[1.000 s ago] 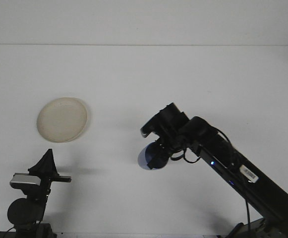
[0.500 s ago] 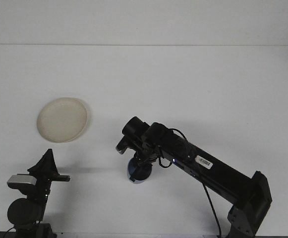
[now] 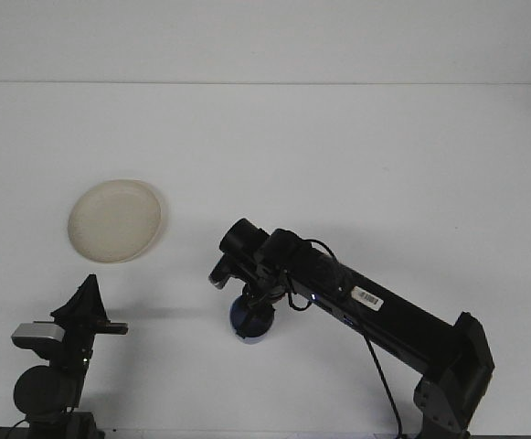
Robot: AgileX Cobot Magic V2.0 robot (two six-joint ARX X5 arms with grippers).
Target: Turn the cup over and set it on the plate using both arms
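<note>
blue cup low on the counter under the right arm

blue is the only strong colour here: the cup point(image 3: 250, 321) sits low near the middle of the white counter point(image 3: 356, 155), a little toward the near edge. the right tool point(image 3: 249, 302) comes down on it from above, at the end of a long black arm point(image 3: 384, 315) that stretches in from the lower right corner. the arm's dark body covers the cup's upper part, so only the lower, rounded blue portion shows. the right tool is opening to let go of the cup, though the fingers themselves are lost in the black of the wrist. whether the cup's bottom touches the counter cannot be told; a faint shadow lies just beneath it. a white barcode label point(image 3: 367, 297) and a small blue light show on the arm's upper side.

the plate point(image 3: 115, 220), pale cream and round, lies flat on the counter to the left and farther back, well apart from the cup and bare.

the left tool point(image 3: 87, 306) stands at the lower left, near the front edge, pointing up toward the plate. its black fingers meet in a narrow point, so it reads as closed and holding nothing. a grey block point(image 3: 35, 335) sits just below it on the wrist.
</note>
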